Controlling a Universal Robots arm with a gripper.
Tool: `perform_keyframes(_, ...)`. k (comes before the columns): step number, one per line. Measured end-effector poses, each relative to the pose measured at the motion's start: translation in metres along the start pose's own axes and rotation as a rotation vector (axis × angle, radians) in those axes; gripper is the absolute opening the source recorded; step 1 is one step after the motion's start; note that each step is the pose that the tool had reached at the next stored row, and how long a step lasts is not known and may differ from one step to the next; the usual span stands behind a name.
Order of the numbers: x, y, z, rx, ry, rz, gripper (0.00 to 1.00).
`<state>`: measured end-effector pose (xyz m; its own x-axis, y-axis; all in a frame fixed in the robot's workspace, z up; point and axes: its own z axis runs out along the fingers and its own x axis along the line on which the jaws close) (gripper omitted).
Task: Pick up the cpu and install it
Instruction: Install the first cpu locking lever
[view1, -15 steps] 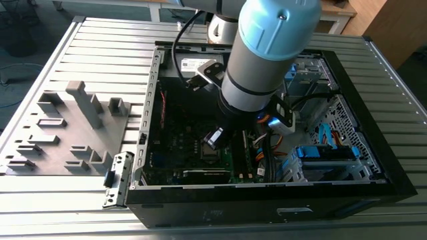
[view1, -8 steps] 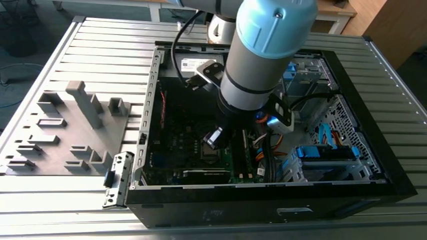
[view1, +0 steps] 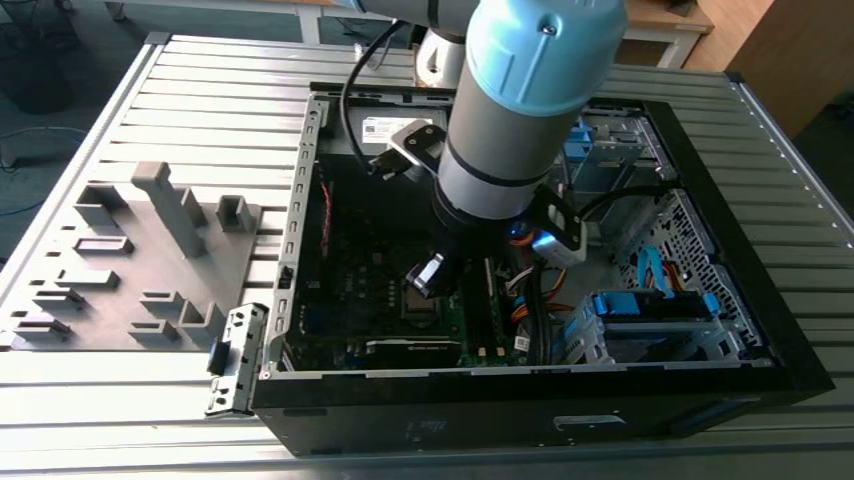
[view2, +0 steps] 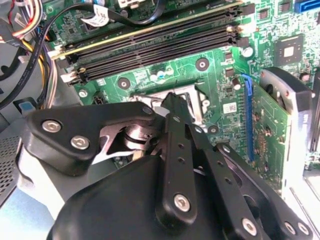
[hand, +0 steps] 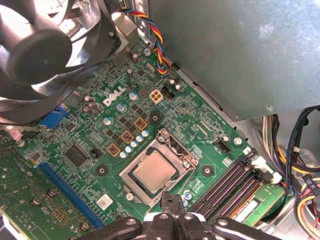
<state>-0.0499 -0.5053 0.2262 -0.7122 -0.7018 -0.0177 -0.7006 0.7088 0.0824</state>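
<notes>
The cpu (hand: 155, 172), a small flat silver-grey square, lies flat inside the metal-framed socket (hand: 176, 148) on the green motherboard (hand: 120, 100). My gripper (hand: 172, 201) hovers just beside the socket's edge, its black fingertips pressed together with nothing between them. In the second wrist view the fingers (view2: 176, 145) converge to a point over the socket frame (view2: 192, 97), hiding the chip. In the exterior view the gripper (view1: 427, 280) reaches down into the open computer case (view1: 307, 200), right above the socket (view1: 424, 306).
A grey power-supply box (hand: 240, 50) and a black fan (hand: 45, 45) flank the socket. Memory slots (view2: 150, 42) and bundled cables (hand: 300, 165) lie close by. An expansion card (view2: 270, 140) stands beside the socket. A grey parts fixture (view1: 134, 260) sits at the exterior view's left.
</notes>
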Motion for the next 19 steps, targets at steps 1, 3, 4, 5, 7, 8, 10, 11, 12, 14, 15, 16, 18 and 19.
perform_keyframes(1, 0.0002, 0.0002, 0.0002, 0.0012, -0.0015, 0.000, 0.11)
perform_keyframes(3, 0.0005, 0.0005, 0.0009, 0.0031, -0.0049, 0.000, 0.11)
perform_keyframes(4, 0.0007, 0.0007, 0.0012, 0.0039, -0.0068, -0.001, 0.11)
perform_keyframes(5, 0.0009, 0.0009, 0.0014, 0.0048, -0.0083, -0.001, 0.11)
perform_keyframes(7, 0.0014, 0.0015, 0.0019, 0.0064, -0.0119, -0.001, 0.11)
perform_keyframes(8, 0.0017, 0.0018, 0.0021, 0.0073, -0.0136, -0.001, 0.11)
perform_keyframes(10, 0.0024, 0.0025, 0.0026, 0.0089, -0.0171, -0.002, 0.11)
perform_keyframes(11, 0.0027, 0.0029, 0.0029, 0.0099, -0.0189, -0.002, 0.11)
perform_keyframes(12, 0.0031, 0.0033, 0.0031, 0.0107, -0.0206, -0.002, 0.11)
perform_keyframes(14, 0.0039, 0.0041, 0.0037, 0.0124, -0.0242, -0.002, 0.11)
perform_keyframes(15, 0.0044, 0.0046, 0.0041, 0.0133, -0.0259, -0.002, 0.11)
perform_keyframes(16, 0.0048, 0.0050, 0.0043, 0.0146, -0.0270, -0.002, 0.11)
perform_keyframes(18, 0.0054, 0.0055, 0.0049, 0.0166, -0.0288, -0.003, 0.11)
perform_keyframes(19, 0.0054, 0.0056, 0.0053, 0.0171, -0.0294, -0.003, 0.11)
